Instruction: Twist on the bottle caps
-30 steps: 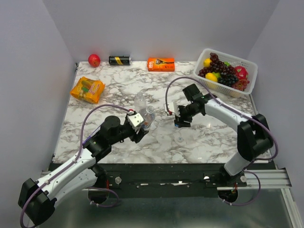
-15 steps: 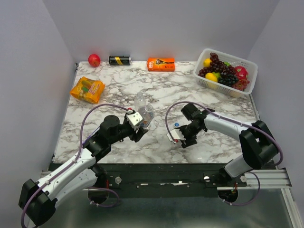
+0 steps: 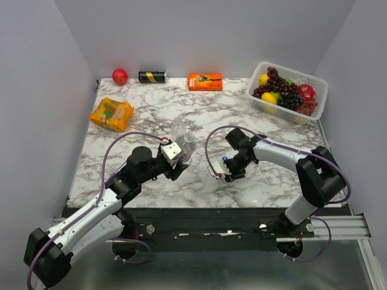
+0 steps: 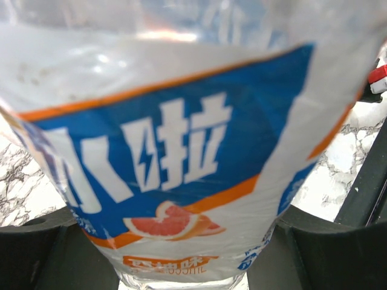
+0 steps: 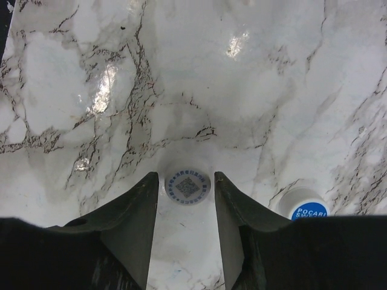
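My left gripper is shut on a clear bottle with a blue, white and orange label. That bottle fills the left wrist view between the dark fingers. A second clear bottle stands just behind it. My right gripper points down at the table, open. In the right wrist view its tips straddle the whitish cap, which lies flat on the marble. The bluish cap lies just to the right of the right finger; it also shows in the top view.
A white basket of fruit stands at the back right. An orange box, a black-and-yellow can and a red apple line the back edge. An orange snack bag lies at the left.
My right gripper has moved toward the near edge and lowered over the whitish cap, which now sits between its fingers. The left arm and its bottle have not moved.
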